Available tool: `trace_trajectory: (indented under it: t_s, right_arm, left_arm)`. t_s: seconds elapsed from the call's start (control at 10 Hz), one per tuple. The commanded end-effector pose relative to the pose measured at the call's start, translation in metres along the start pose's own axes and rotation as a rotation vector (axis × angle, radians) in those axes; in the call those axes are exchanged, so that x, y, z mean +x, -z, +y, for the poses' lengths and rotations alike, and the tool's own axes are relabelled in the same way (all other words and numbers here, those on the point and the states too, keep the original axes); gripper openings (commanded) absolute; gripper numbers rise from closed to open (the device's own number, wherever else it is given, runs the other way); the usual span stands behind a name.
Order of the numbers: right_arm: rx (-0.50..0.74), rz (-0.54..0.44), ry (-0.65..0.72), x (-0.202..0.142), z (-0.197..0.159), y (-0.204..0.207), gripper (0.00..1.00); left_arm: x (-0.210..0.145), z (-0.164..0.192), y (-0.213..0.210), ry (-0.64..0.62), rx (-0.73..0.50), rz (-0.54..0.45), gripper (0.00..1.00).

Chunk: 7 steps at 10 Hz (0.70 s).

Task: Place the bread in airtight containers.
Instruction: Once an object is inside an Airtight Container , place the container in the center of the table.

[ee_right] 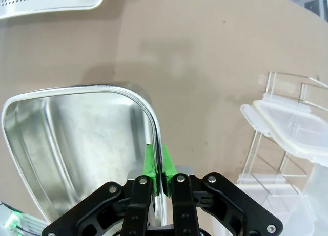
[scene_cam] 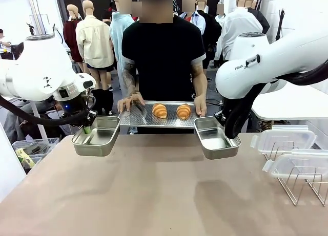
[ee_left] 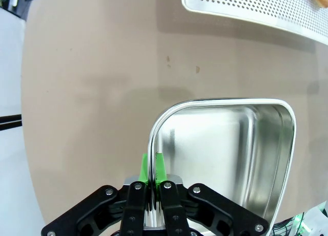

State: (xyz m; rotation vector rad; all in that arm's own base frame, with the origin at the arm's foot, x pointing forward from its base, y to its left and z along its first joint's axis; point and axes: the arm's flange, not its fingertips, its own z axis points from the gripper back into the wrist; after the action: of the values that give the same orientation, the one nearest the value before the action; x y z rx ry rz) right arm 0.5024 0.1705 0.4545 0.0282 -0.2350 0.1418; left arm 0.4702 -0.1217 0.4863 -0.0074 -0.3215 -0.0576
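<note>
- At 12 o'clock, over the far edge of the surface [scene_cam: 164, 195], a person [scene_cam: 163, 57] holds the perforated tray [scene_cam: 138, 118] with two croissants [scene_cam: 159, 110] [scene_cam: 183, 111] lying side by side on it. Neither is in a container yet.
- Left jaws are clamped on the thin rim of the left steel pan [scene_cam: 97, 136] at about 10 o'clock, with the green pads [ee_left: 160, 167] pinching its wall near a corner. Right jaws grip the rim of the right steel pan [scene_cam: 215, 138] the same way at about 1 o'clock. Both pans are empty, and their shadows suggest they are raised off the surface.
- Each pan hangs from one small pinch at its edge. A croissant landing at the far end could lever the pan down, twist it between the pads or pull the smooth steel free.
- The right pan's far corner sits just beside the tray's corner and the person's hand there. Pushing closer could bump the tray or crowd the fingers.
- The croissants are rounded and lie loose on the tray. If the tray is tipped to slide them, one could roll past a pan's rim onto the surface, more so if the pans are not level.
- Clear lids [scene_cam: 284, 137] rest on a wire rack [scene_cam: 302, 187] at 3 o'clock, near the right arm. A wide swing could knock them off.
</note>
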Motion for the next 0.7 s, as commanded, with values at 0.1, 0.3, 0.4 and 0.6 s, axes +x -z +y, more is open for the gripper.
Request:
trace_trajectory:
  t_s: [0.1, 0.3, 0.4, 0.6]
  right_arm:
    - [0.016, -0.019, -0.012, 0.0004, -0.0002, -0.0001, 0.0]
    - [0.016, -0.019, -0.012, 0.0004, -0.0002, -0.0001, 0.0]
    - [0.016, -0.019, -0.012, 0.0004, -0.0002, -0.0001, 0.0]
    - [0.016, -0.019, -0.012, 0.0004, -0.0002, -0.0001, 0.0]
  left_arm:
    - [0.0001, 0.0013, -0.0018, 0.004, 0.001, -0.025, 0.0]
    - [0.0001, 0.0013, -0.0018, 0.004, 0.001, -0.025, 0.0]
    - [0.0001, 0.0013, -0.0018, 0.004, 0.001, -0.025, 0.0]
    - [0.0001, 0.0013, -0.0018, 0.004, 0.001, -0.025, 0.0]
